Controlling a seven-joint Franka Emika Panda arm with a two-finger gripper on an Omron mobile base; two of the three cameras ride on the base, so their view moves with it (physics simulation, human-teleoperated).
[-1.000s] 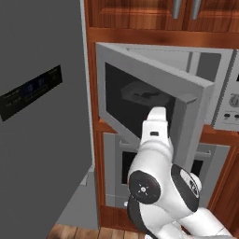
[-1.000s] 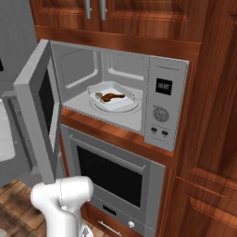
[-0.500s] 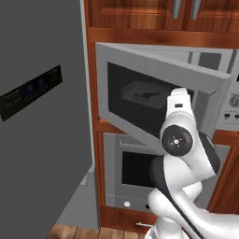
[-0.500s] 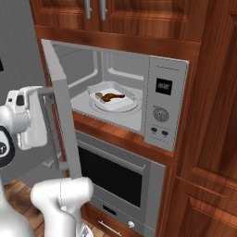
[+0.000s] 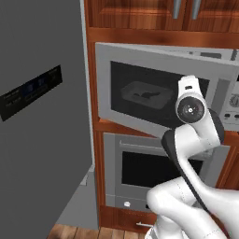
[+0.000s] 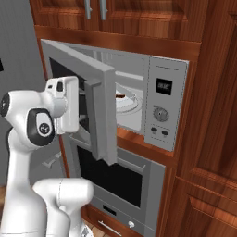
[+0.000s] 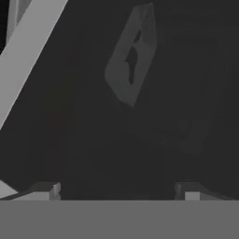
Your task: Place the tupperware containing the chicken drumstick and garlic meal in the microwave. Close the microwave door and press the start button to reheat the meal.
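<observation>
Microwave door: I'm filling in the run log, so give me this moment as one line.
phase: closing door | microwave door: partly shut | tupperware: inside microwave | gripper: open, against door glass, holding nothing

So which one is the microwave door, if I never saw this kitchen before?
Find the tall wooden cabinets; two silver boxes sit in them, one above the other. The upper is the microwave, and the microwave door is the grey panel with dark glass standing half-open from its left side. The oven door below is flat shut and has no tray showing through its glass.
</observation>
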